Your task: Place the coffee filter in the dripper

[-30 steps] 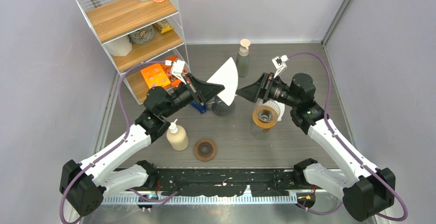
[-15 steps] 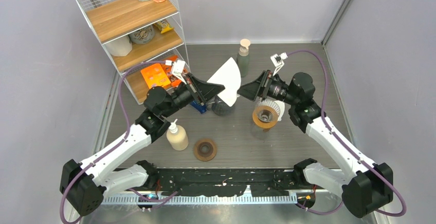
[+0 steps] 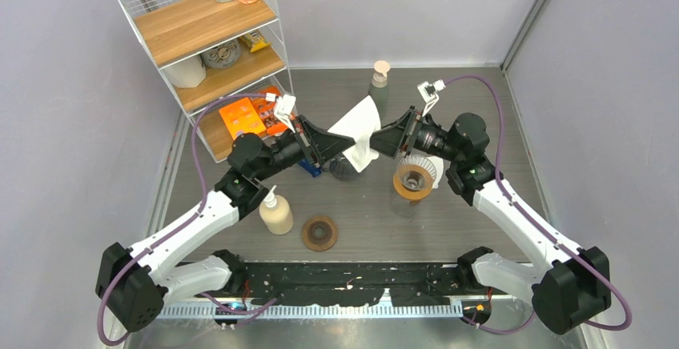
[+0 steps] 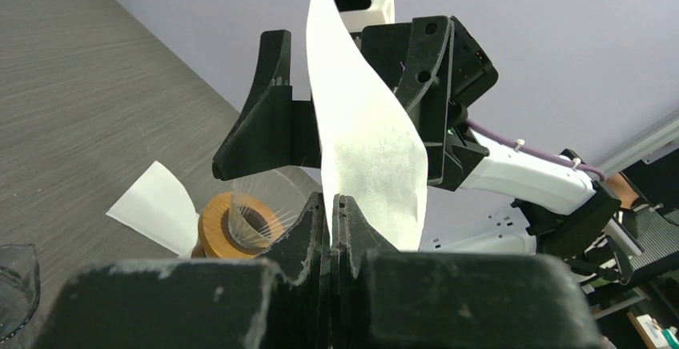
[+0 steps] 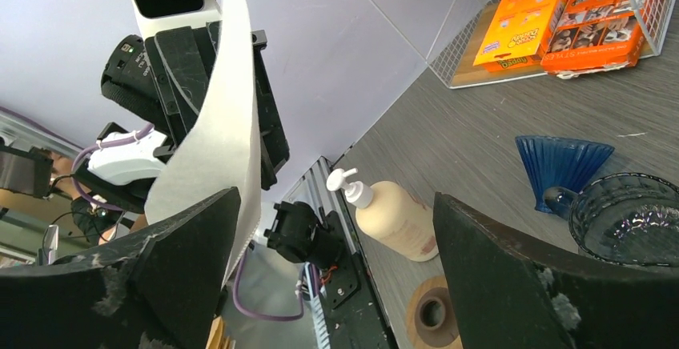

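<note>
while left hand pinches coffee filter | its edge inside spread right hand

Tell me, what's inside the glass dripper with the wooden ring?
No filter yet: the dripper shows just its ribbed glass. The coffee filter is up in the air, pinched by the left pincer. The dripper hides whatever is beneath it.

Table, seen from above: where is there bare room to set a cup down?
Bare: the near strip between the brown ring and the dripper, and the far right corner beside the grey-green bottle. Crowded: the middle, around the raised coffee filter and glass bowl.
</note>
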